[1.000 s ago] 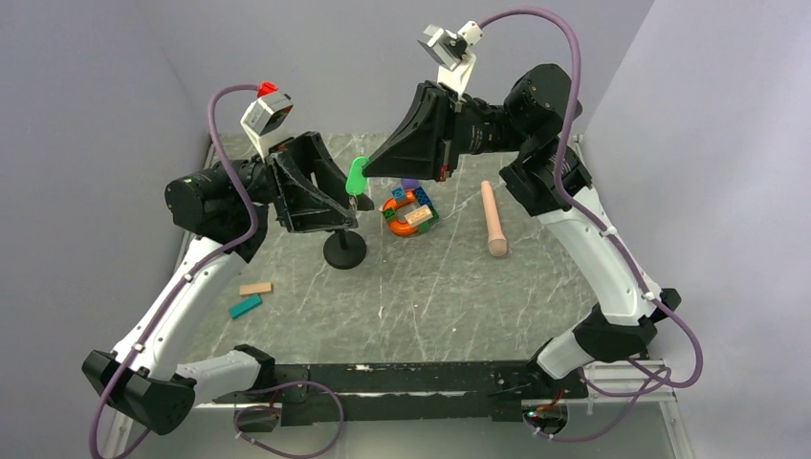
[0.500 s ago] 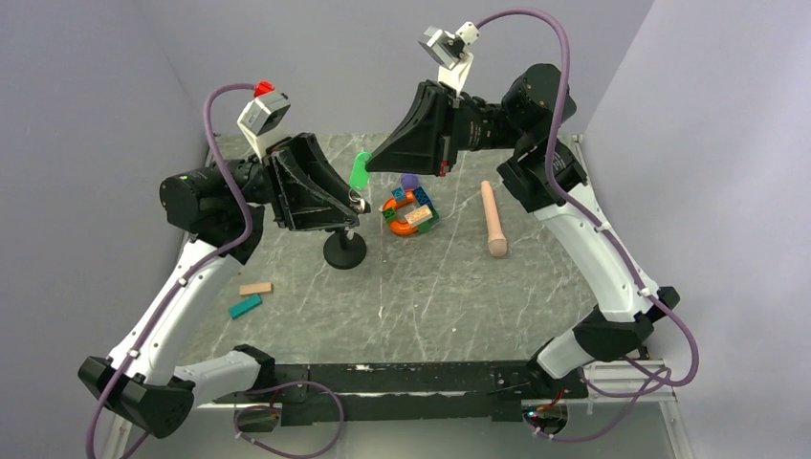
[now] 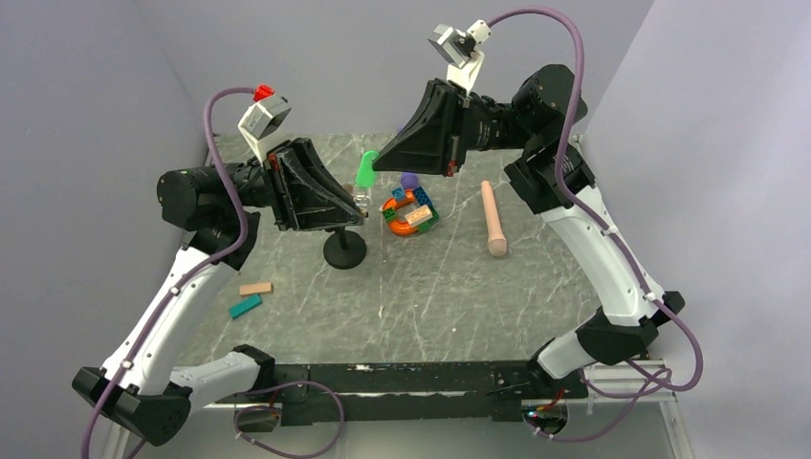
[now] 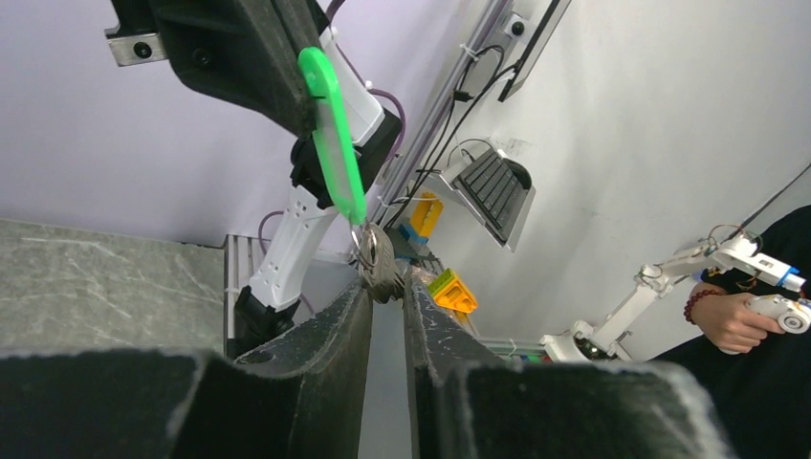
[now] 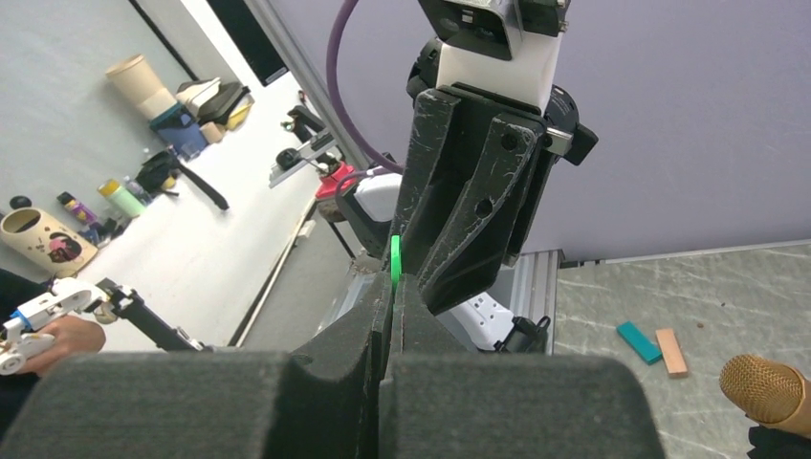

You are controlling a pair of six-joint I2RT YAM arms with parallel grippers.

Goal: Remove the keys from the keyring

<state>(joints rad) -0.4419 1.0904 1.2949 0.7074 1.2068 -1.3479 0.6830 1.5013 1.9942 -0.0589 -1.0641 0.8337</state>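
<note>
1. Pinching flat bright-green plastic key [image 4: 330, 134] by its upper end with right gripper [image 5: 392, 282], fingers pressed together on it, holding it up in the air.
2. Bracketing thin silvery-grey wire keyring [image 4: 376, 266], at the key's lower end, with the tips of left gripper [image 4: 387, 287].
3. Seeing only a slim gap between the left jaws, with the ring sitting right at the tips. Cannot tell whether it is firmly clamped or just touched.
4. Judging progress: key and ring joined, so nothing removed yet. Both ends look staged for the pull-apart.
5. Remaining, by estimate: securing the ring, working the key off the wire coil, then drawing the grippers apart.
</note>
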